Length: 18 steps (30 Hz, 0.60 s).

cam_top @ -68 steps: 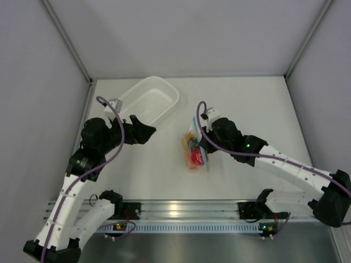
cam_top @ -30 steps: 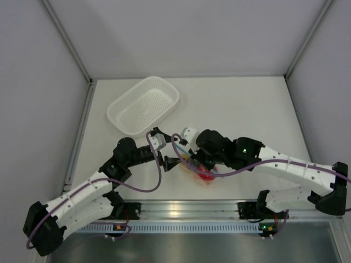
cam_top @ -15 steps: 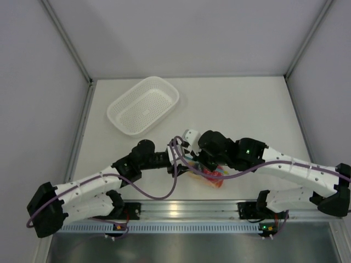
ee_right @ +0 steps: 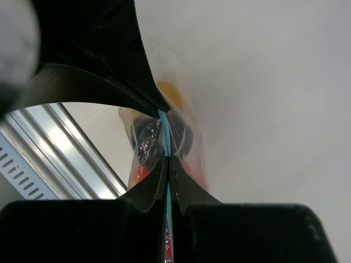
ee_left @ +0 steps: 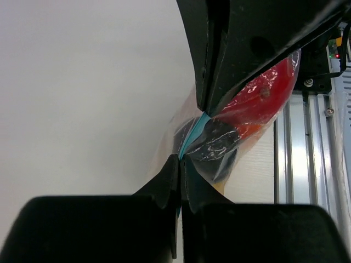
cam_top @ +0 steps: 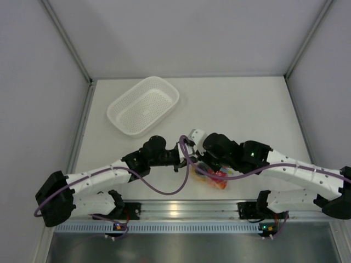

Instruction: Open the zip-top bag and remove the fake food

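The zip-top bag (cam_top: pixel 213 176) hangs between both grippers near the table's front edge, and the fake food shows through it. My left gripper (ee_left: pixel 181 159) is shut on the light blue zip strip (ee_left: pixel 193 134). Facing it from the other side, my right gripper (ee_right: pixel 167 159) is shut on the same strip (ee_right: pixel 163 133). In the left wrist view a shiny red ball (ee_left: pixel 264 101) and a dark piece (ee_left: pixel 216 143) press against the plastic. The right wrist view shows a yellow-orange piece (ee_right: pixel 171 94) behind the strip. In the top view the left gripper (cam_top: pixel 184 158) and right gripper (cam_top: pixel 198 159) meet tip to tip.
A white perforated basket (cam_top: pixel 143 104) stands at the back left, with nothing in it. The metal rail (cam_top: pixel 181 209) runs along the near edge just below the bag. Purple cables loop from both wrists over the bag area.
My left arm has swung from the basket over to the bag, and its jaws have closed on the zip strip. The right gripper kept its hold, and the bag shifted slightly right.
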Motion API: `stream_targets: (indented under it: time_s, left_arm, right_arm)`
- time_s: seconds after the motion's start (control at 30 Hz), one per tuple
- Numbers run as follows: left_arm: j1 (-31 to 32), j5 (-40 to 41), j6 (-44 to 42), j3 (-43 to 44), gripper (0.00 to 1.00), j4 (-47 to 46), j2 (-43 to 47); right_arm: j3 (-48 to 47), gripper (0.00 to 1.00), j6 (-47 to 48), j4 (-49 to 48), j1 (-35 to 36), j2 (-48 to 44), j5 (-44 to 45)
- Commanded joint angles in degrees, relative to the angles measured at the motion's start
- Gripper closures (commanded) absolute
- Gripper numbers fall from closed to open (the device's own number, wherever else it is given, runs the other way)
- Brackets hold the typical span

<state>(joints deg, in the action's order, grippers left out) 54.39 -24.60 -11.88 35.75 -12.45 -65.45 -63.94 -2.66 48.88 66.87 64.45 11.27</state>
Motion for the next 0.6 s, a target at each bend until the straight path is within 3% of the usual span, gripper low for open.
stream_targets:
  time_s: [0.0, 0.13, 0.2, 0.23, 0.33, 0.37, 0.43, 0.57]
  left_arm:
    - [0.8, 0.6, 0.4, 3.6, 1.0, -0.5, -2.1]
    - [0.9, 1.7, 0.5, 3.3, 1.0, -0.4, -0.1]
    - [0.9, 2.2, 0.5, 3.1, 1.0, 0.5, 1.9]
    - [0.8, 2.3, 0.8, 3.1, 1.0, 1.3, 2.6]
    - [0.8, 2.3, 2.0, 3.5, 1.0, 2.7, 4.9]
    - [0.8, 2.4, 2.6, 3.6, 1.0, 3.0, 5.3]
    - [0.9, 3.1, 4.4, 4.7, 1.0, 4.4, 6.6]
    - [0.8, 3.9, 7.7, 7.0, 1.0, 5.9, 9.2]
  right_arm:
    - [1.3, 1.0, 3.9, -4.8, 1.8, -0.4, -4.8]
    - [2.8, 0.98, 3.1, -6.3, 1.8, -3.7, -3.4]
    - [4.0, 0.84, 0.0, -7.5, 1.8, -7.0, -0.4]
    - [4.4, 0.64, -0.5, -8.7, 1.7, -8.6, 0.3]
    - [5.7, 0.55, -2.4, -10.0, 1.7, -14.6, 1.7]
    - [5.9, 0.45, -2.9, -10.0, 1.7, -17.6, 2.3]
    - [7.2, 0.4, -4.2, -9.6, 1.7, -20.5, 2.6]
    - [12.2, 0.39, -8.1, -11.1, 1.7, -31.2, 5.8]
